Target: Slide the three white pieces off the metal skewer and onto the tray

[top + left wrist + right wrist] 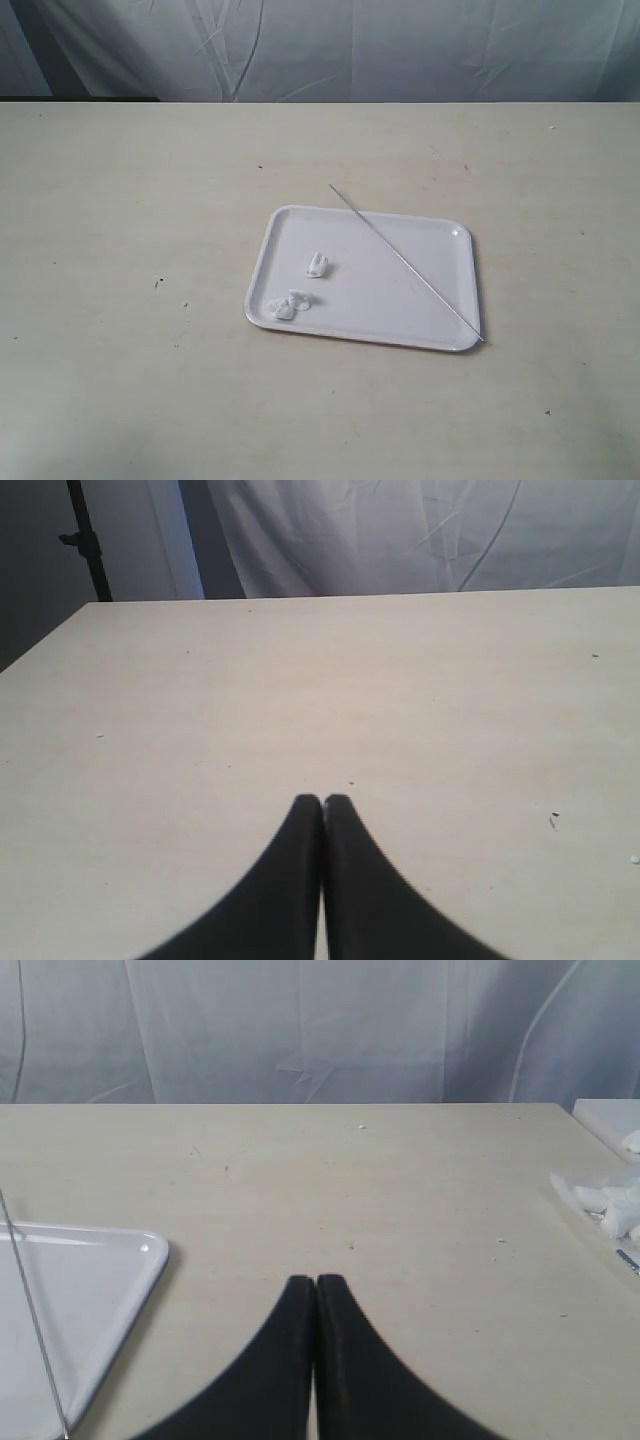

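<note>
The white tray (420, 300) lies flat in the middle of the table. Three white pieces rest loose on its left part: one (318, 265) higher up, two (297, 299) (279, 310) close together near the front left corner. The metal skewer (405, 262) lies bare and diagonal across the tray, its ends jutting past the back rim and the front right corner. In the right wrist view the tray's corner (120, 1290) and the skewer (35, 1320) show beside my shut right gripper (316, 1280). My left gripper (323, 799) is shut over bare table. Neither arm shows in the exterior view.
A beige table (120, 200) backed by a white cloth curtain (350, 50). In the right wrist view, white packets (612, 1198) lie at the table's edge. A dark stand pole (85, 540) rises past the table corner in the left wrist view.
</note>
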Controlling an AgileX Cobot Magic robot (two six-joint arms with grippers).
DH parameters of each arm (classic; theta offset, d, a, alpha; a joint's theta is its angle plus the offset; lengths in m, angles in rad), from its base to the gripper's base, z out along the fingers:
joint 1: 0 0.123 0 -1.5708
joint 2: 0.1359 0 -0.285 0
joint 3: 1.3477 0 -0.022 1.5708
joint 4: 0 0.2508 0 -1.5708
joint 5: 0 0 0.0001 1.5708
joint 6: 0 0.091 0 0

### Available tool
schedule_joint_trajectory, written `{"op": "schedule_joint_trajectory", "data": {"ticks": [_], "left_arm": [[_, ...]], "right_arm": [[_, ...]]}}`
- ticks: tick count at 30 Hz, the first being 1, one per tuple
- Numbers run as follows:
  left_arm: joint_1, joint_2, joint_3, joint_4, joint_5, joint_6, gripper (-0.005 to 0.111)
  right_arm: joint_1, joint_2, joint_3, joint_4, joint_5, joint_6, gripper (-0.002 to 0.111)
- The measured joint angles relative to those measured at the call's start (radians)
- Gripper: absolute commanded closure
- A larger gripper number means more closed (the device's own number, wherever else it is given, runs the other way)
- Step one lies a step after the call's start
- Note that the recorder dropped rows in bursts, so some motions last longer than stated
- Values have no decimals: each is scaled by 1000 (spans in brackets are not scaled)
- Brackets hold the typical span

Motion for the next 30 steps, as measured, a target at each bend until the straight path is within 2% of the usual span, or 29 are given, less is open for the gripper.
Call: {"op": "schedule_joint_trajectory", "data": {"ticks": [30], "left_arm": [[0,0,0,0,0,0,107]], "right_arm": [[0,0,0,-16,19,-15,109]]}}
